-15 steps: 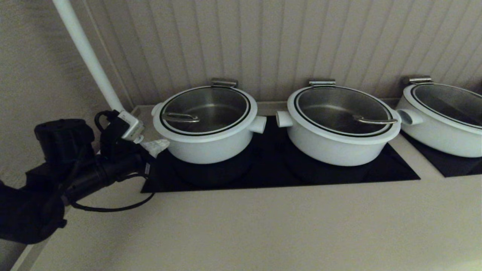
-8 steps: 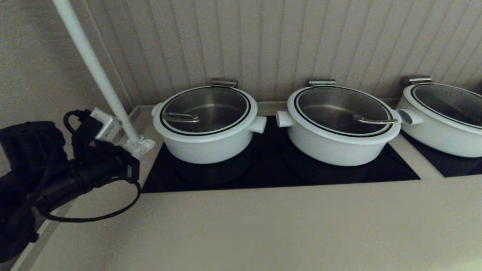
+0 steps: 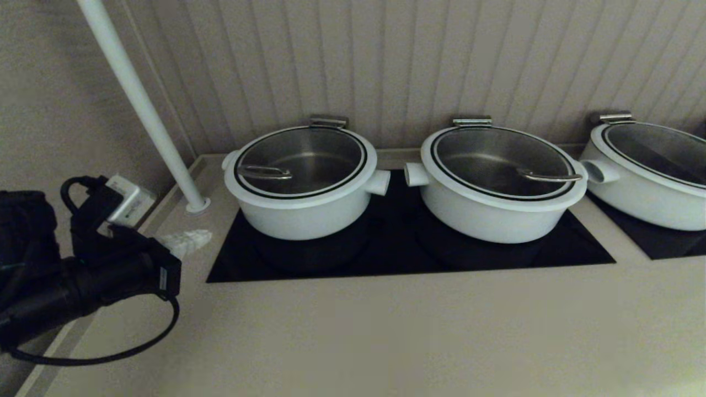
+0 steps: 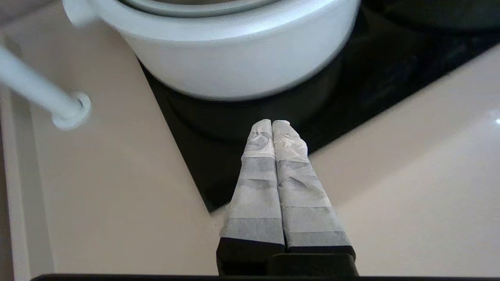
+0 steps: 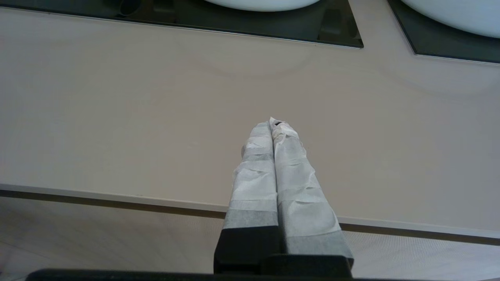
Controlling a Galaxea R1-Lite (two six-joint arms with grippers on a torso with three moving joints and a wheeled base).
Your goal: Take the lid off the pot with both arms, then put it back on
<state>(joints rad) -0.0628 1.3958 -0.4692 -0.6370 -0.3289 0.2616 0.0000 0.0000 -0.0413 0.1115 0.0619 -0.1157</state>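
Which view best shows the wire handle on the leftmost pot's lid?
The head view: the wire handle lies in full sight on the lid. The left wrist view shows only the pot's wall; the right wrist view shows none of it.

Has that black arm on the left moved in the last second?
Yes. The left gripper has pulled back from the pot, leftward and toward the robot, past the white pole.

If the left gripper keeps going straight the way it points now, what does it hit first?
Probably the white side wall of the leftmost pot. The left gripper, fingers shut, aims over the black cooktop at that wall below the rim; depth is unclear, so it might graze the cooktop first.
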